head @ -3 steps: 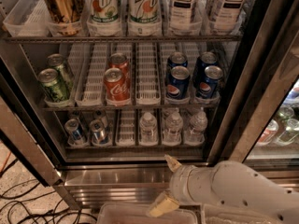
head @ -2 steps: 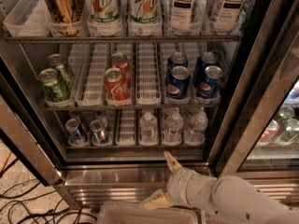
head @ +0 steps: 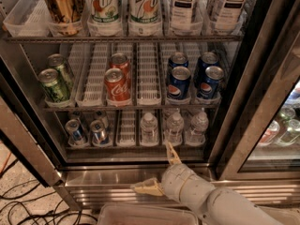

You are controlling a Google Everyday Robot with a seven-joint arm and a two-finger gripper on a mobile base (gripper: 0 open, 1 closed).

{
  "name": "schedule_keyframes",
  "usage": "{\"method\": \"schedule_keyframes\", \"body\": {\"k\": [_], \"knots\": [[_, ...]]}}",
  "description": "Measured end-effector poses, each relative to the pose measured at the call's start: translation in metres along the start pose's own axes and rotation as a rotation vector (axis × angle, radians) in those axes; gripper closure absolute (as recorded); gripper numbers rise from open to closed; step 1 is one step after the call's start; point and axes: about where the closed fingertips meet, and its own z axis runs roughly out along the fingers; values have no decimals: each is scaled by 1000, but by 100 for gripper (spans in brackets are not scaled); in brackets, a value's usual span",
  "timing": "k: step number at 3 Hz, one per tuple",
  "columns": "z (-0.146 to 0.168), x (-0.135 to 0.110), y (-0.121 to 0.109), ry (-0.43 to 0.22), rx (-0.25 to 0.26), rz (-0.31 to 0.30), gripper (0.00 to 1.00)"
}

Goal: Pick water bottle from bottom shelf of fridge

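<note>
A tall drinks fridge with a stainless steel frame (head: 117,176) was seen from above and in front, filling most of the frame. Its bottom shelf (head: 127,129), a dark wire rack fitted with white slotted plastic lane trays, lay at the centre of the frame. Three small clear plastic bottles with white caps were stood upright on it in adjacent lanes: the left water bottle (head: 149,128), the middle water bottle (head: 174,127) and the right water bottle (head: 198,125). Two small blue-and-silver cans (head: 75,131) were placed at the left end of the same shelf, with one bare lane between them and the bottles.

The tan two-finger claw (head: 151,166) on the pale grey arm (head: 201,198) was held at the lower centre of the frame, in front of the steel sill and below the bottom shelf. Its fingers were spread wide apart: one pointed up towards the shelf's front edge, just below the middle water bottle, and the other pointed left. Nothing was gripped, and no bottle was touched.

On the rack above, green cans (head: 54,86), red Coke cans (head: 116,84) and blue Pepsi cans (head: 179,82) were lined up. Black cables (head: 21,205) were strewn on the floor at the lower left.
</note>
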Motion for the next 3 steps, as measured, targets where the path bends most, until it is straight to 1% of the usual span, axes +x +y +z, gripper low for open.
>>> {"method": "schedule_keyframes", "body": {"k": [1, 2, 3], "knots": [[4, 5, 7, -21, -9, 67, 0], [17, -14, 11, -125, 37, 116, 0], [38, -46, 19, -267, 117, 146, 0]]}}
